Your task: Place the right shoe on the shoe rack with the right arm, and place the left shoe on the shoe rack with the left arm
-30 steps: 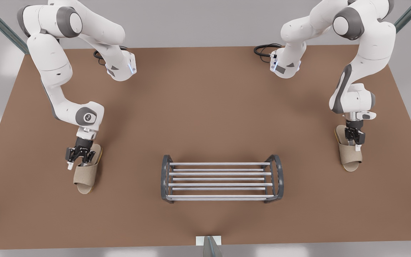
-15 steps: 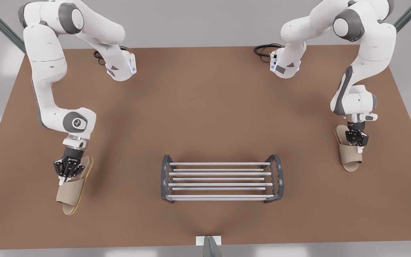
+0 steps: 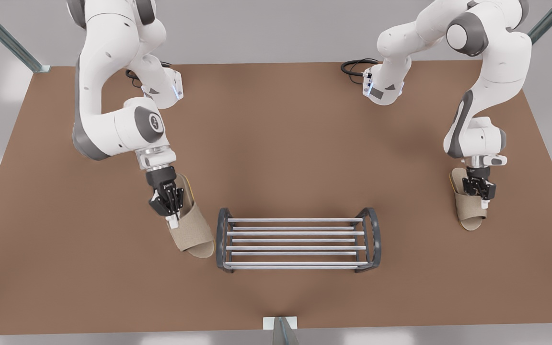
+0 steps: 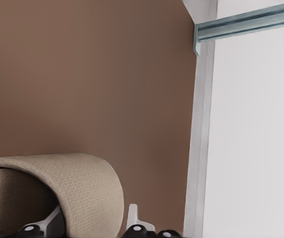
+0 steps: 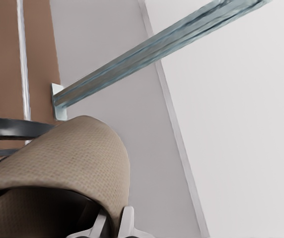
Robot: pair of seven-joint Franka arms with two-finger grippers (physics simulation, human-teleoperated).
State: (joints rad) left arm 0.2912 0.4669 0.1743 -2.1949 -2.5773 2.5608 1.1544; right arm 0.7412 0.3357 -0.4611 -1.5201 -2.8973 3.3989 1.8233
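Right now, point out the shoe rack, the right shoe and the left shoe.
shoe rack (image 3: 295,247): front view, on a middle silver bar.
right shoe (image 3: 192,233): front view, on its woven strap.
left shoe (image 3: 468,209): front view, on its woven strap.

Beige shoe (image 5: 67,158) beside shoe rack (image 5: 8,128)

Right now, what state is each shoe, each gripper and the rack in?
Right shoe: gripped, tilted, beside the rack's end, not on it.
Right gripper: shut on right shoe.
Left shoe: flat on the table.
Left gripper: down at left shoe's strap.
Rack: upright, no shoe on it.
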